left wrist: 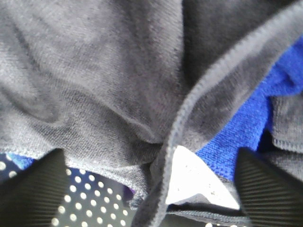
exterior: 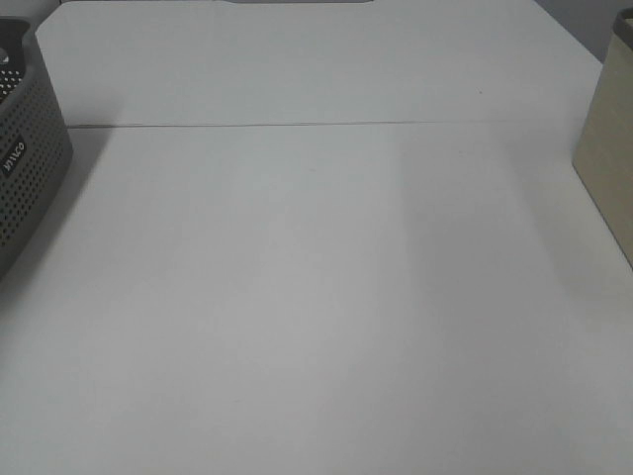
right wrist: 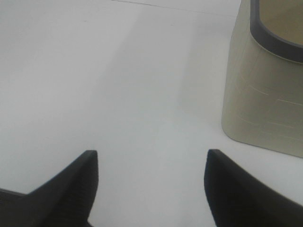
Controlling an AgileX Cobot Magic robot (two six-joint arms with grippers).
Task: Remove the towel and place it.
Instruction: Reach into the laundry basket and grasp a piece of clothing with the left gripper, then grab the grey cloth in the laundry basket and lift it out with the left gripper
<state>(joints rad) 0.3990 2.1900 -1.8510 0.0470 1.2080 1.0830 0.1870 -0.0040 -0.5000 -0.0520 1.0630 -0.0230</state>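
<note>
In the left wrist view the towel (left wrist: 109,80), dark charcoal terry cloth with a thin hemmed edge, lies crumpled and fills most of the picture. It rests on a blue cloth (left wrist: 246,123) inside a perforated basket. My left gripper (left wrist: 151,189) hangs close over it, its two black fingers (left wrist: 33,189) spread wide with a towel fold and a white label (left wrist: 199,182) between them, nothing pinched. My right gripper (right wrist: 151,156) is open over bare white table. Neither gripper shows in the exterior high view, and the towel is hidden there.
A grey perforated basket (exterior: 25,168) stands at the table's left edge. A beige container (exterior: 608,168) stands at the right edge, also close beside my right gripper as the beige container (right wrist: 265,90). The white table (exterior: 316,297) has a seam across its far part.
</note>
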